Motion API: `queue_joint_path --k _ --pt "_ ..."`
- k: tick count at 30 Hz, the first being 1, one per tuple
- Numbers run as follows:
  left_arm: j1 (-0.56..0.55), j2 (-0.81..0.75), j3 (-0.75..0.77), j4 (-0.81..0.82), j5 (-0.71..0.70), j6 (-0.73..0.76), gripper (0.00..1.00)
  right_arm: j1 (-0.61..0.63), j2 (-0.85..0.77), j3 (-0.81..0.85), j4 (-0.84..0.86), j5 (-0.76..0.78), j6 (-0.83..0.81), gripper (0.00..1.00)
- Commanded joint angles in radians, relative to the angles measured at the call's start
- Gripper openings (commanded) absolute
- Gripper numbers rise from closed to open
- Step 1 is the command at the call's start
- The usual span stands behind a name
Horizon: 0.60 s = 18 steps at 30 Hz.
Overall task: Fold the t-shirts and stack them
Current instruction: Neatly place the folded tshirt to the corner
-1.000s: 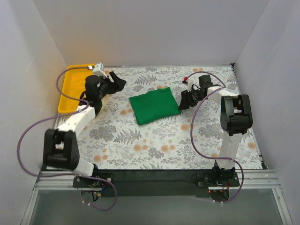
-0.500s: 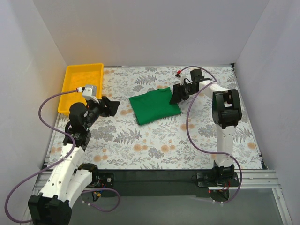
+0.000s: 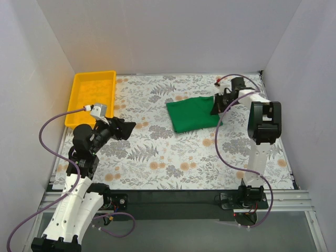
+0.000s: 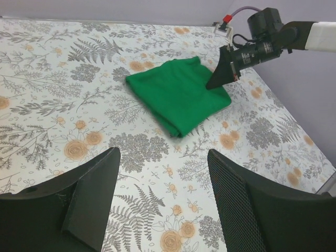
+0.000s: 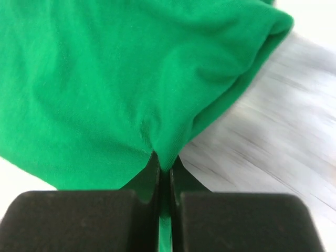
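Observation:
The folded bright green t-shirt (image 3: 192,114) lies on the floral cloth at the back right. It also shows in the left wrist view as the t-shirt (image 4: 176,94) and fills the right wrist view as green fabric (image 5: 121,79). My right gripper (image 3: 217,105) is shut on the t-shirt's right edge, a fold of cloth pinched between its fingers (image 5: 142,205). My left gripper (image 3: 127,127) hovers open over the table's left side, well away from the shirt, with nothing between its fingers (image 4: 94,194).
A yellow plastic tray (image 3: 83,97) stands at the back left corner, nothing showing in it. White walls close the table at the back and both sides. The floral tablecloth (image 3: 168,163) covers the whole table. The right arm's cable (image 3: 218,147) loops over the table's right part.
My right gripper closed on the t-shirt's right edge and dragged it right, toward the wall. My left arm pulled back from the tray toward the near left.

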Motion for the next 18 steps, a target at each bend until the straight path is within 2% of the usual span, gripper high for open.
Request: queue_joint_path --k 1,5,6,7,8,9,10,12,18 --pt "0.002 -0.031 -0.030 -0.022 0.054 -0.011 0.66 -0.172 -0.072 -0.001 -0.094 0.149 -0.148 0.01" --pt "0.000 -0.046 -0.050 -0.018 0.072 -0.019 0.66 -0.288 -0.067 0.077 -0.145 0.247 -0.246 0.01" --pt "0.000 -0.049 -0.053 -0.018 0.075 -0.019 0.66 -0.320 -0.062 0.093 -0.157 0.272 -0.263 0.07" --pt "0.000 -0.051 -0.056 -0.018 0.081 -0.020 0.67 -0.335 -0.065 0.104 -0.154 0.318 -0.275 0.17" --pt "0.000 -0.052 -0.059 -0.016 0.086 -0.022 0.66 -0.346 -0.068 0.113 -0.154 0.341 -0.312 0.31" --pt "0.000 -0.054 -0.058 -0.018 0.091 -0.023 0.66 -0.357 -0.075 0.125 -0.151 0.364 -0.327 0.54" --pt "0.000 -0.054 -0.056 -0.018 0.092 -0.023 0.66 -0.357 -0.082 0.128 -0.153 0.407 -0.347 0.61" --pt "-0.001 -0.051 -0.054 -0.016 0.095 -0.022 0.66 -0.357 -0.110 0.125 -0.148 0.435 -0.386 0.69" --pt "-0.003 -0.043 -0.047 -0.016 0.077 -0.019 0.66 -0.357 -0.237 0.073 -0.122 0.488 -0.433 0.72"
